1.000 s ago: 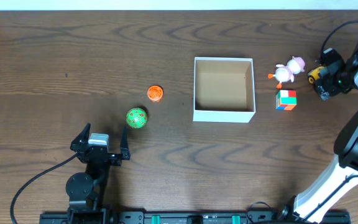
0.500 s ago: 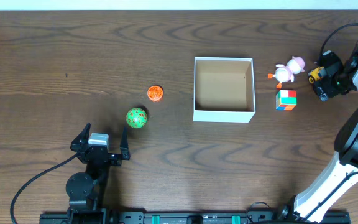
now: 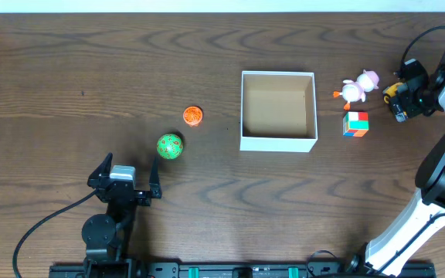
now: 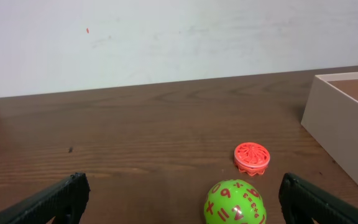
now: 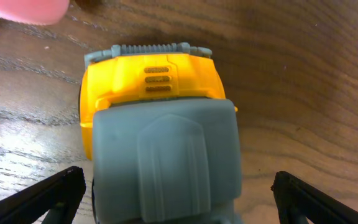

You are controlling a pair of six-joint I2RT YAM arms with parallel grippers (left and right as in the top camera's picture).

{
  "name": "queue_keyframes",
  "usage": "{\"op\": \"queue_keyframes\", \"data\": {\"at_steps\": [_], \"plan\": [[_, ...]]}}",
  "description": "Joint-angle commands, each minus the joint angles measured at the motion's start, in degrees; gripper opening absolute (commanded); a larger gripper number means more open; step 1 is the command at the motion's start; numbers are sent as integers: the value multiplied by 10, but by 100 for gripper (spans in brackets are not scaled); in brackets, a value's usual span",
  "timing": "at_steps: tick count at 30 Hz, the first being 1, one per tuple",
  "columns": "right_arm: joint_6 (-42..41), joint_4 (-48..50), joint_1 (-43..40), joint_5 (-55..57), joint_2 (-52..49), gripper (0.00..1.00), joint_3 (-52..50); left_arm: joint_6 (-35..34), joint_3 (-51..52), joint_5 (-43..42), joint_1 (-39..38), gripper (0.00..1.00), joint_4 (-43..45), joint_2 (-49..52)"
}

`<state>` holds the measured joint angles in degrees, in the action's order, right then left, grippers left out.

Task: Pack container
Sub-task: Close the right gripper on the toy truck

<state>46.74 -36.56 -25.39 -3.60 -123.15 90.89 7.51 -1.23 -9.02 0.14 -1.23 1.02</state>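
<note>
Whole container (image 4: 340, 124) — in frame.

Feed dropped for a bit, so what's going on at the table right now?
The right gripper hangs over a small yellow and grey toy vehicle at the far right, fingers open on either side of it, nothing gripped yet. The left gripper sits open near the front, facing the green ball and the orange disc. The container in the middle holds nothing; a pink and white figure and a colour cube lie just to its right.
</note>
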Motion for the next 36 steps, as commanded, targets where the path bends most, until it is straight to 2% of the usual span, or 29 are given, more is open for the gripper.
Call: {"op": "queue_keyframes", "data": {"at_steps": [1, 6, 18, 24, 33, 36], "plan": [[-13, 0, -5, -17, -1, 99, 2, -3, 10, -9, -2, 98, -19, 1], [-17, 0, -5, -22, -1, 97, 2, -3, 10, -9, -2, 98, -19, 1], [-22, 3, -5, -24, -1, 84, 2, -3, 10, -9, -2, 98, -19, 1], [-34, 10, -5, -25, -1, 84, 2, -3, 10, -9, -2, 98, -19, 1], [-60, 19, -5, -25, -1, 72, 2, -3, 10, -9, -2, 98, -19, 1], [-60, 20, -5, -25, -1, 72, 2, -3, 10, -9, -2, 98, -19, 1]]}}
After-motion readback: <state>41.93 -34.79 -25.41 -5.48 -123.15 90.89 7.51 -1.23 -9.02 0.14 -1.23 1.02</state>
